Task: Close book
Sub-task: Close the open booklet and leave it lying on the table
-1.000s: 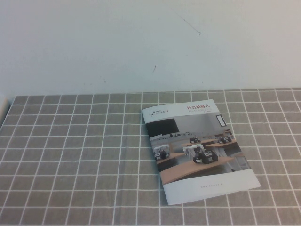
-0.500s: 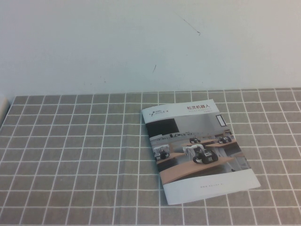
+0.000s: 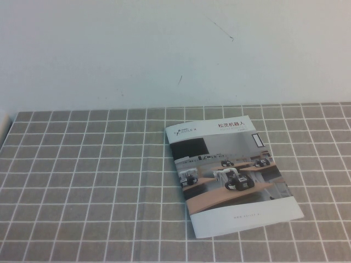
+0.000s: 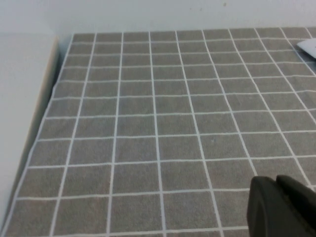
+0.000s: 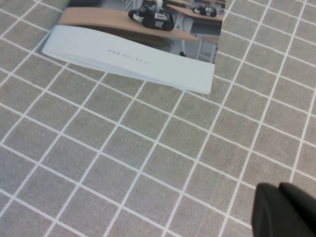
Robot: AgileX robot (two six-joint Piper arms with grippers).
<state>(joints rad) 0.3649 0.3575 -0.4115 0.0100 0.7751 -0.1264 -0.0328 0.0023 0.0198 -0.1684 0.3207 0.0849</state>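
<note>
The book (image 3: 233, 175) lay flat on the checked cloth (image 3: 82, 181) of the counter, front cover up and, by every sign, already shut. It sat ahead of the right pincer (image 5: 284, 210) and well apart from it, its white bottom edge turned toward that pincer. Only a dark stub of the right pincer showed in its own wrist view, so I could not tell whether it was spread or pressed together. The left pincer (image 4: 281, 207) hung low over bare cloth. The book was far off ahead and to one side of it, with no more than a pale corner in sight. That pincer's state could not be told either. Neither pincer touched the book, and neither reached into the high view.

With the cover down, the closing looked done. Doing the step well probably meant leaving the book alone. Any sideways brush could slide so thin a booklet on the cloth or catch the cover and flip it back open. The edge nearest the right pincer looked faintly wavy, so the cover might spring up a little. If a settling press were wanted, the right pincer was the nearer one. It should come down from above onto the cover near the free edge, push straight down, and lift straight off.
</note>
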